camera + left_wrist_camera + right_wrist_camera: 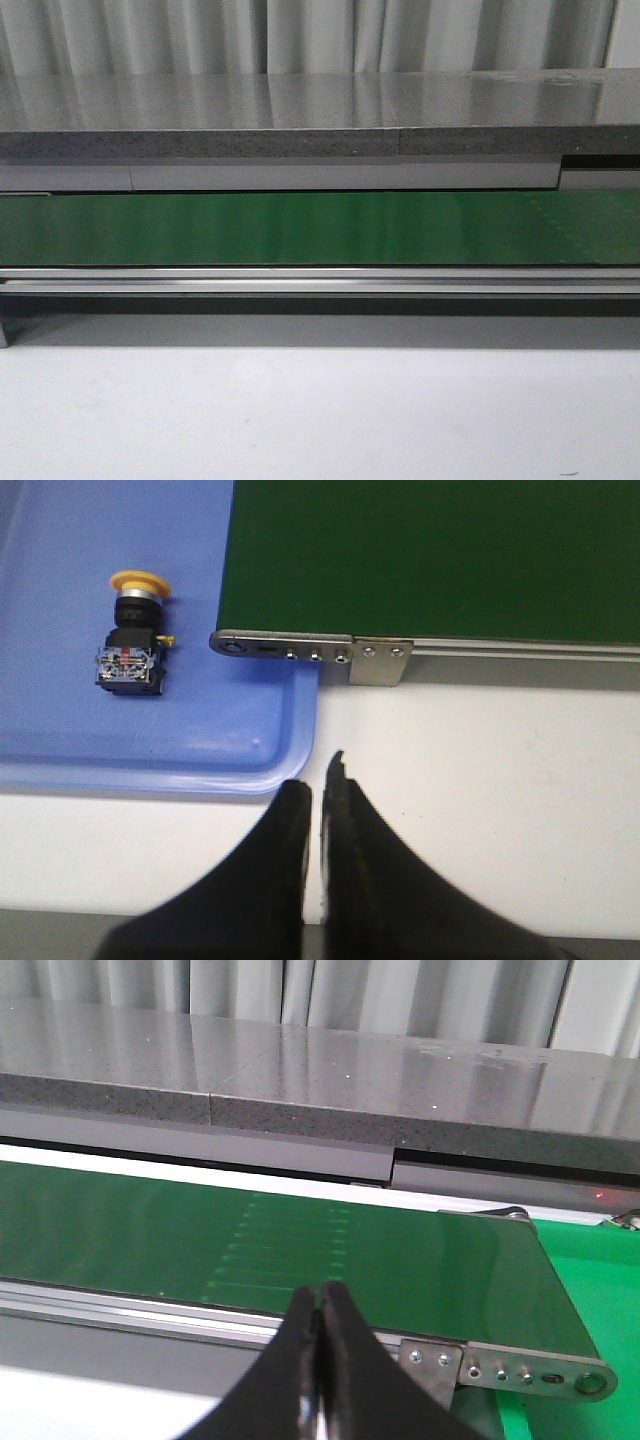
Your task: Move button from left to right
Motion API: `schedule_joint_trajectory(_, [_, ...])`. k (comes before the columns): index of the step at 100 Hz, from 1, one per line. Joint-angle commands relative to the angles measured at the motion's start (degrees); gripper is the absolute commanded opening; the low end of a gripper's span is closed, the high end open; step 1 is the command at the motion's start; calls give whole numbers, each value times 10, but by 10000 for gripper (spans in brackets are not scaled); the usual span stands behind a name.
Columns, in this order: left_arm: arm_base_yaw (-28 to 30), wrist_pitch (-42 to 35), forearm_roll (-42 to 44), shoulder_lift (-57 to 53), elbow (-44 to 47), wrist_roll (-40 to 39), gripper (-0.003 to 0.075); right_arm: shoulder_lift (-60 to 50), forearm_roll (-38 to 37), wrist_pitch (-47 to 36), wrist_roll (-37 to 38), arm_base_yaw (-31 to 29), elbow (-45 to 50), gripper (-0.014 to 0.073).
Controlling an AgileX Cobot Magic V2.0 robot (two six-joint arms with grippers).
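Observation:
The button (135, 630) lies on its side on a blue tray (200, 740) in the left wrist view, yellow cap pointing away from the fingers, black body with a small blue-red mark toward them. My left gripper (318, 780) is shut and empty, hovering over the white table just off the tray's corner, apart from the button. My right gripper (320, 1298) is shut and empty, in front of the green conveyor belt (300, 1240) near its end. Neither gripper nor the button shows in the front view.
The green belt (320, 228) runs across the front view with a metal rail (320, 280) before it and a grey stone counter (300, 110) behind. The belt's end bracket (310, 652) overlaps the tray edge. A green surface (590, 1260) lies past the belt's right end.

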Motion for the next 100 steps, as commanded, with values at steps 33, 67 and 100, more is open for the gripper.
schedule_joint_trajectory(33, [-4, -35, 2, 24, -20, -5, 344, -9, -6, -49, -1, 1, 0, -68])
schedule_joint_trajectory(67, [-4, -97, 27, 24, -20, -5, 564, -9, -6, -49, -1, 1, 0, -68])
schedule_joint_trajectory(100, [8, -123, 31, 31, -28, -5, 561, -9, -6, -49, -1, 1, 0, -68])
